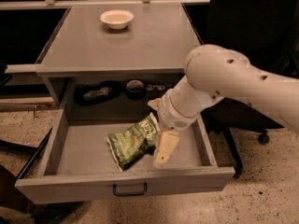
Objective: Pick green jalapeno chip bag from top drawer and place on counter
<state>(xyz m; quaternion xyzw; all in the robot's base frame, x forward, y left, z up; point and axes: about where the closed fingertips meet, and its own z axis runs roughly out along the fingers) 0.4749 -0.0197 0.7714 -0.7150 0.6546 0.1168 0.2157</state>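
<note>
The green jalapeno chip bag (132,142) lies flat and crinkled in the middle of the open top drawer (126,186), white-and-red logo facing up. My gripper (157,133) hangs low inside the drawer at the bag's right end, open. One cream finger (166,147) points down at the bag's right edge, touching or nearly touching it. The other finger shows only as a stub behind. The grey counter (154,36) is above the drawer, and my white arm reaches in from the right.
A small white bowl (117,18) sits at the back of the counter. At the back of the drawer lie a dark flat packet (96,94), a round dark can (135,88) and a small crumpled item (156,87). An office chair base (261,135) stands at right.
</note>
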